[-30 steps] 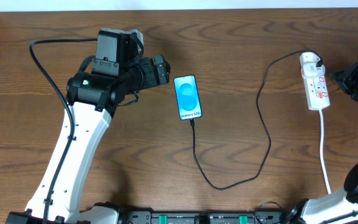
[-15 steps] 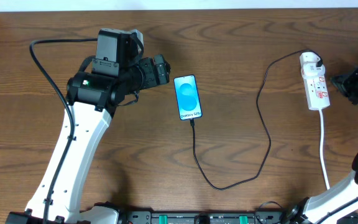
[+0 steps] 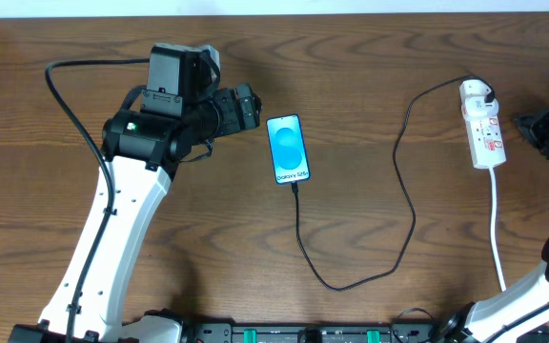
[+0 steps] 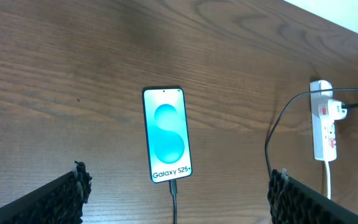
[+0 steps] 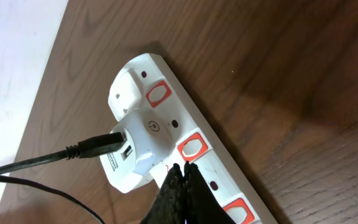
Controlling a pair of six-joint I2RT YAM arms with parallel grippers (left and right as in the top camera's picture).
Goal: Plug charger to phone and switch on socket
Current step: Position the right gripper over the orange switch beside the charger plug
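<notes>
Left gripper (image 3: 249,106) with fingers spread wide; right gripper (image 5: 183,174) with fingers pressed together

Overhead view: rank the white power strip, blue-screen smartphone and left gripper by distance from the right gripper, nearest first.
1. The white power strip is nearest, just to the left of the right gripper, on the far right of the view.
2. The blue-screen smartphone comes next, near the centre.
3. The left gripper is farthest, just past the smartphone's upper left corner.

Count: 1 slim blue-screened smartphone (image 3: 288,150); 1 long thin black cable (image 3: 407,205); 1 white elongated power strip (image 3: 484,129) right of the smartphone, 3 red rectangular switches (image 5: 192,147) showing.
</notes>
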